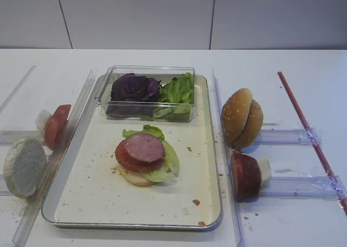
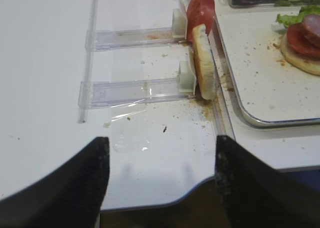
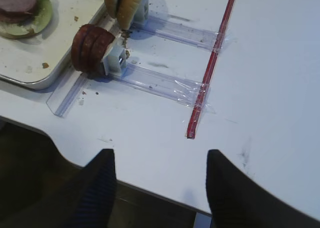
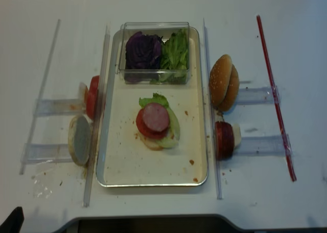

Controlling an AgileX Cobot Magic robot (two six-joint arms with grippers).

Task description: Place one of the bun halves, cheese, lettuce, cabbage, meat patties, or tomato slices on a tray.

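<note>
You're between placements: the stack on the tray [image 1: 81, 203] at frame centre has bun base, lettuce [image 1: 143, 131], tomato and a meat patty [image 1: 144, 147] on top. Both claws hang wide and empty over the near table edge, right gripper [image 3: 160, 188] and left gripper [image 2: 160, 183]. Next likely calls for the sesame bun halves [image 1: 242, 117], standing on edge right of the tray.
</note>
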